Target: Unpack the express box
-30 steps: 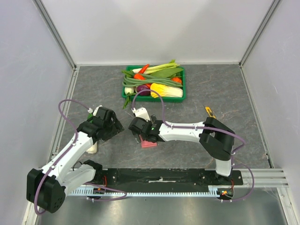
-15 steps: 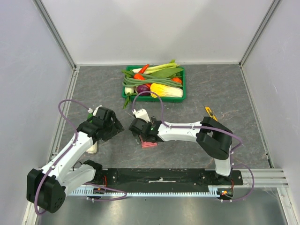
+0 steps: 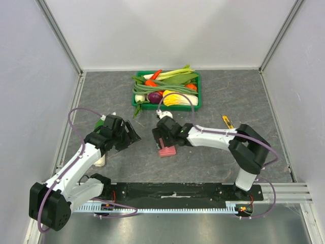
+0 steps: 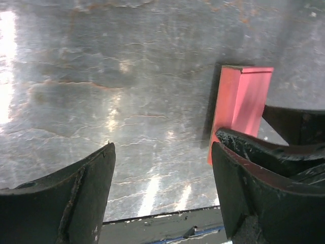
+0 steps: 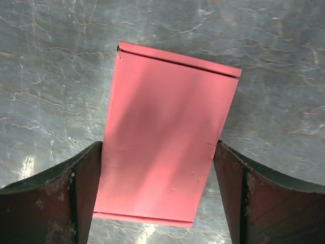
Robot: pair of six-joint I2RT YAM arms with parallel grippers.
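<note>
The express box (image 5: 167, 147), flat and pink, sits between the fingers of my right gripper (image 5: 157, 152), which touch its two long edges. In the top view the box (image 3: 167, 151) hangs just below the right gripper (image 3: 165, 141), near the table's middle. My left gripper (image 3: 133, 137) is open and empty, a short way left of the box. In the left wrist view its jaws stand wide apart (image 4: 162, 147) over bare table, and the box (image 4: 241, 104) shows at the right with the right gripper's dark finger below it.
A green crate (image 3: 199, 97) full of vegetables stands at the back middle. A small yellow and black knife (image 3: 227, 121) lies to the right. A white object (image 3: 100, 161) lies by the left arm. A black rail (image 3: 172, 190) runs along the near edge.
My right gripper has moved to the right and a little away from the rail, carrying the pink box. My left gripper has shifted slightly right toward it.
</note>
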